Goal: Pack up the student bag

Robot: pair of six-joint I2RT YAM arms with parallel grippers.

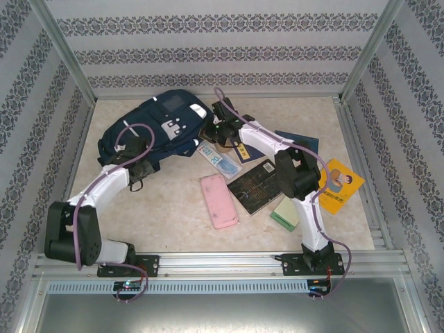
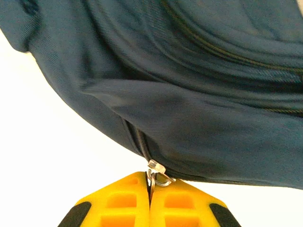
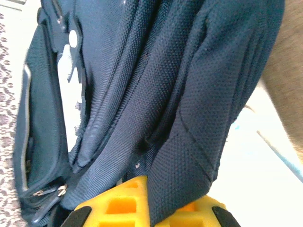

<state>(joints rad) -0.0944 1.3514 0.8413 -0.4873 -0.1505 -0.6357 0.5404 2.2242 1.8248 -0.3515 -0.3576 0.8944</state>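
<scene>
The student bag [image 1: 156,128] lay by the table's [image 1: 173,208] far left corner. The left claw [image 2: 150,185], closed tight, pinched its zip ring [image 2: 161,179]. The right claw [image 3: 165,203] squeezed a fold of its cloth.

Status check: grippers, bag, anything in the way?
Left gripper shut on the zipper pull. Right gripper shut on a fold of the student bag. Loose beside it: pink case, books.

student bag [image 3: 142,94] cropped, yellow book [image 1: 340,184] title illegible
</scene>
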